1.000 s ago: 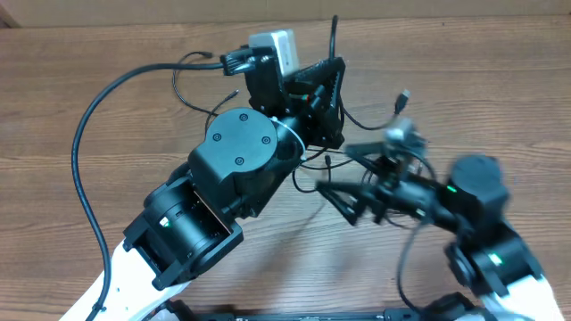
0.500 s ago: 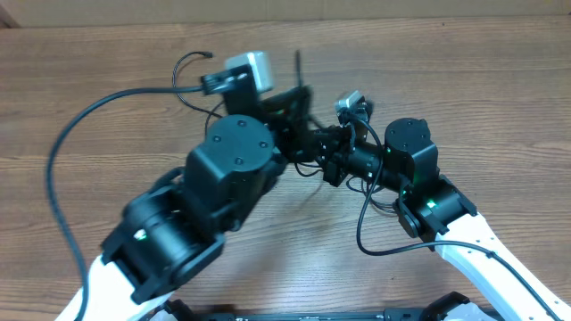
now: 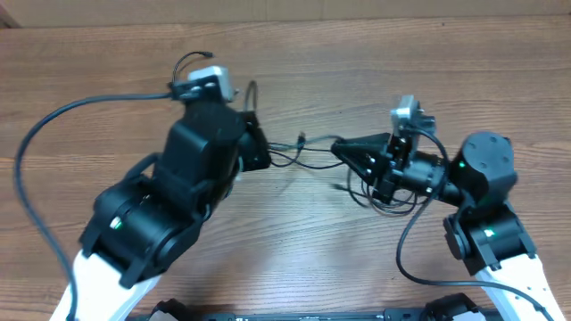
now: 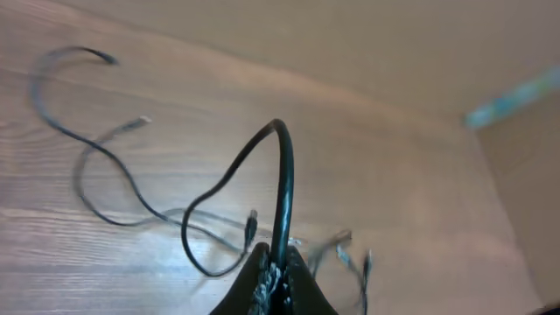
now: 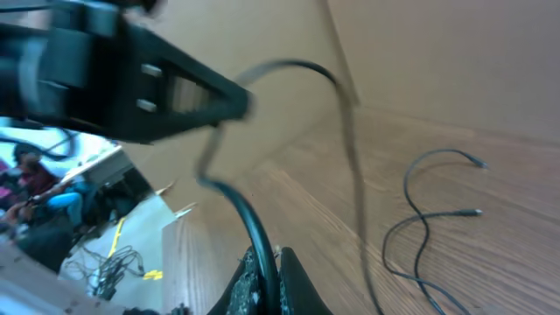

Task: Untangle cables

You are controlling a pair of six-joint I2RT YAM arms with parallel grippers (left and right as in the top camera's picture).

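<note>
Your left gripper (image 4: 273,265) and right gripper (image 5: 262,269) are each clamping on the cables (image 4: 283,185) — thin cords looping out ahead of them — which are likely handling light, limp and slippery, so gripping near a plug (image 5: 477,213) is seeming safer.

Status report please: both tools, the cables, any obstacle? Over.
Left tool shut on a cable. Right tool shut on a cable too. Other cables lie looped on table. No obstacle seen.

Thin flexible cables (image 3: 308,163), black, strung between black left gripper (image 3: 259,153) and black right gripper (image 3: 342,148); beneath them brown wood-grain table (image 3: 375,62).
</note>
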